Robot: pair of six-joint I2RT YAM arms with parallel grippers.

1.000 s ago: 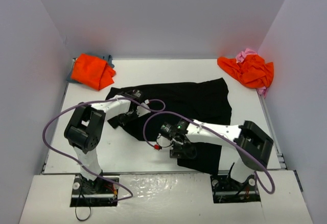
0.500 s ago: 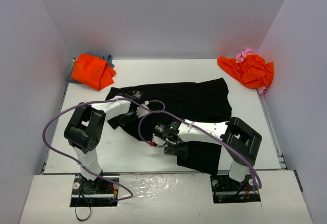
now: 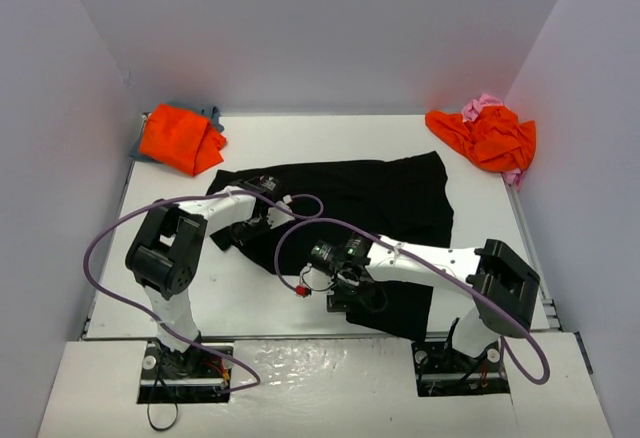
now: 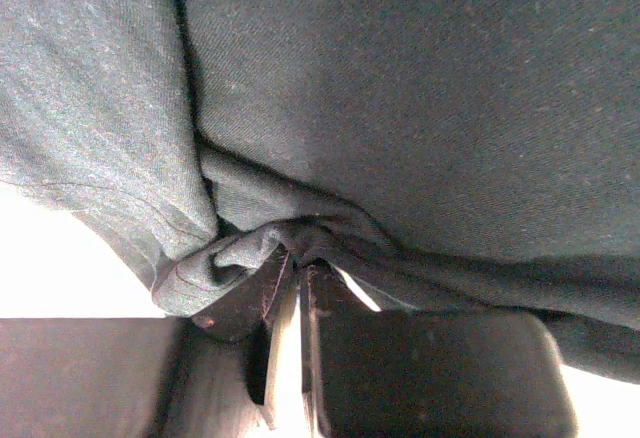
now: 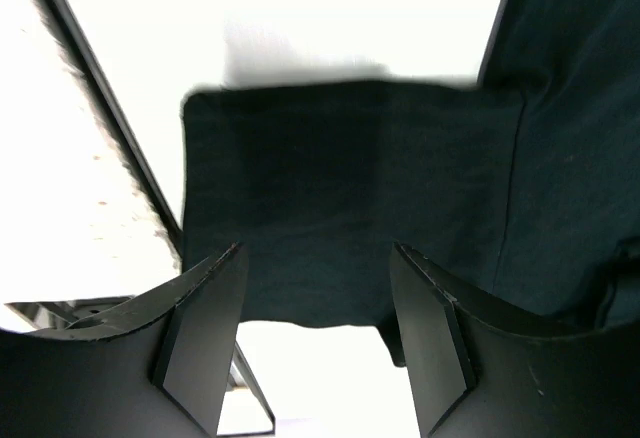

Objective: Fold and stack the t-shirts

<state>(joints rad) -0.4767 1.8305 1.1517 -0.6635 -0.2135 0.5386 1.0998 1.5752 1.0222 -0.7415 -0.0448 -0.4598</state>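
1. Nearest, by the near edge of the surface (image 3: pixel 300 138): the right hand (image 5: pixel 318 258) hovers with jaws apart, released, over a flat squared flap of the black t-shirt (image 3: pixel 380 198). Nothing is pinched between its fingers.
2. Just beyond, left of centre: the left hand (image 4: pixel 298 278) is clenched on a bunched fold of the black t-shirt, with cloth gathered into creases at the fingertips.
3. Mid-surface: the black t-shirt lies spread wide from left to right, mostly flat and matte, rumpled at the left hand's pinch and with one part reaching the near edge. Judged as laid out and only partly folded.
4. Far left corner: the left orange t-shirt (image 3: pixel 180 140) sits folded on the blue-grey t-shirt (image 3: pixel 212 114).
5. Far right corner: the right orange t-shirt (image 3: pixel 490 138) is heaped over the pink t-shirt (image 3: pixel 487 106).
6. Progress: partway. A stack of two folded shirts is at the far left, and the two at the far right look unfolded.
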